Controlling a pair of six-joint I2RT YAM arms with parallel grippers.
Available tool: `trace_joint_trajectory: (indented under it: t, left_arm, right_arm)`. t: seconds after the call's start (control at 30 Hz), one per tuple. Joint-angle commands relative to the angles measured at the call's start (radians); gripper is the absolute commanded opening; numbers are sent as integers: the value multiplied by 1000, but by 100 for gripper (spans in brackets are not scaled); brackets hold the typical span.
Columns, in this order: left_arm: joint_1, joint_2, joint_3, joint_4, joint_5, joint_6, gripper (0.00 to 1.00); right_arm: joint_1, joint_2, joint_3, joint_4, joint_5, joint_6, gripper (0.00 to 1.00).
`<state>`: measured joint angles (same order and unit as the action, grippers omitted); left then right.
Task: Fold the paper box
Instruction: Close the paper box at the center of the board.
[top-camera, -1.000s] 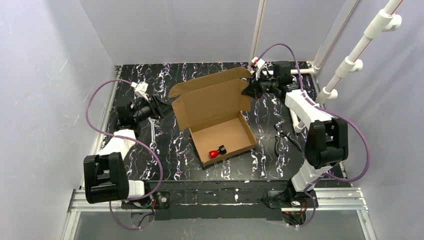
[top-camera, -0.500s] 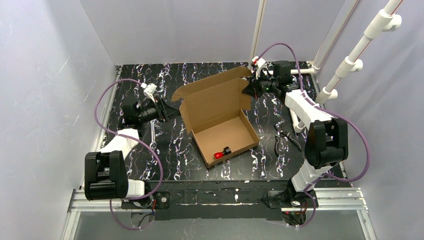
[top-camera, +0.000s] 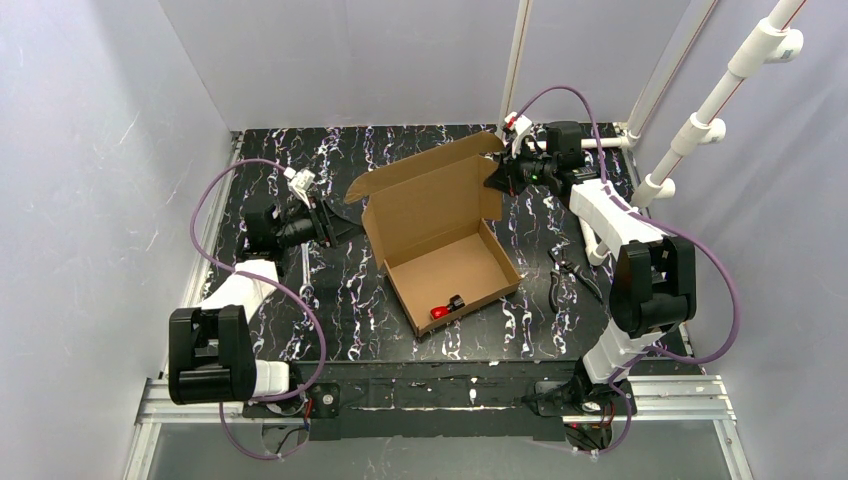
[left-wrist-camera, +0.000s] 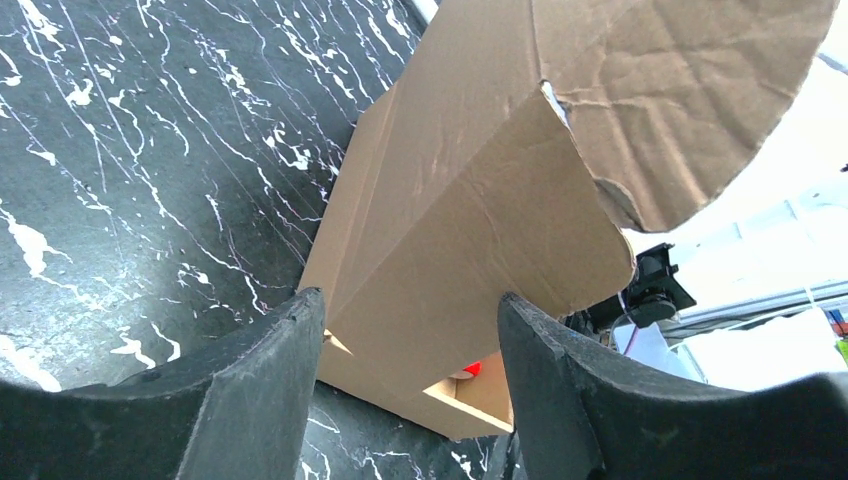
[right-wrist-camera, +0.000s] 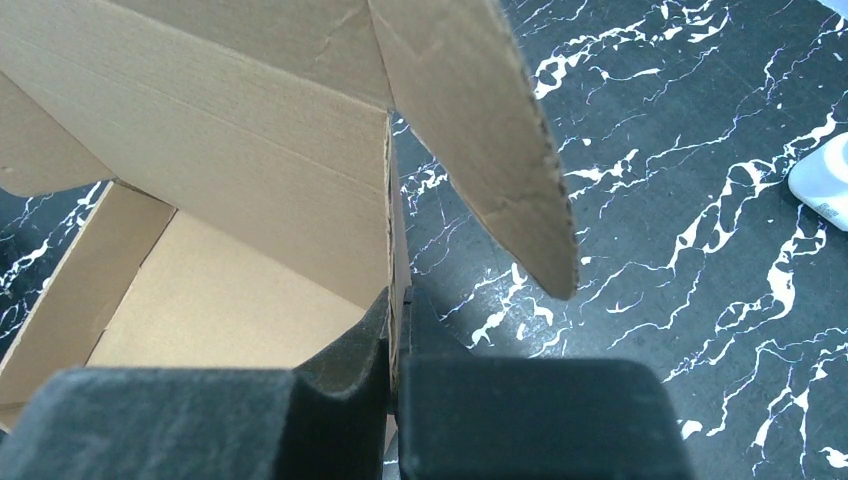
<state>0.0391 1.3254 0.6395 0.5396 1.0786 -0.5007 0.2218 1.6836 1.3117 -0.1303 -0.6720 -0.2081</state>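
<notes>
The paper box (top-camera: 450, 265), brown corrugated cardboard, stands mid-table as a shallow tray with its lid (top-camera: 430, 190) raised at the back. My right gripper (top-camera: 497, 180) is shut on the box's thin right-hand edge (right-wrist-camera: 392, 200), fingertips (right-wrist-camera: 370, 335) pressed flat on the cardboard either side. My left gripper (top-camera: 340, 222) is open at the lid's left side flap (left-wrist-camera: 480, 250). That flap sits just ahead of the gap between my fingers (left-wrist-camera: 260, 390) and bends inward. A small red-and-black object (top-camera: 444, 307) lies inside the tray.
Black pliers (top-camera: 565, 275) lie on the table right of the box. White pipe framing (top-camera: 700, 120) rises at the back right, and grey walls close the sides. The marbled black table (top-camera: 340, 300) shows between my left arm and the box.
My left gripper has moved right, up to the lid's left flap, and its jaws widened slightly. The flap swung inward and the box turned a little. The right gripper kept its grip.
</notes>
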Motion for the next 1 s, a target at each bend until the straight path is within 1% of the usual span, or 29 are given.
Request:
trace_joint_trajectory:
  t: [0.0,0.07,0.13,0.2,0.43,0.47,0.6,0.83,0.97]
  left_arm:
    - [-1,-41,-5,2,81,2,62]
    - [-2,-55,-14,2,87,0,63]
    - [-2,-69,-31,2,80,7,67]
    - [-4,-69,-36,2,66,16,69]
    - [-24,9,17,2,30,62,72]
    - [-60,17,24,2,27,72,72]
    - [-97,32,41,15,13,109,74]
    - [-134,48,25,113,-68,136,78]
    - [-134,86,13,221,-98,110,77]
  right_arm:
    - [-4,-1,35,46,-10,29,1]
    - [-4,-2,34,46,-9,30,1]
    - [-4,-1,32,49,-11,30,1]
    - [-4,5,33,47,-18,35,1]
    - [2,7,25,63,-51,56,1]
    - [2,6,22,67,-51,60,1]
    - [5,2,10,82,-58,74,1]
    - [14,7,-11,121,-97,118,1]
    - [16,7,-30,166,-144,149,1]
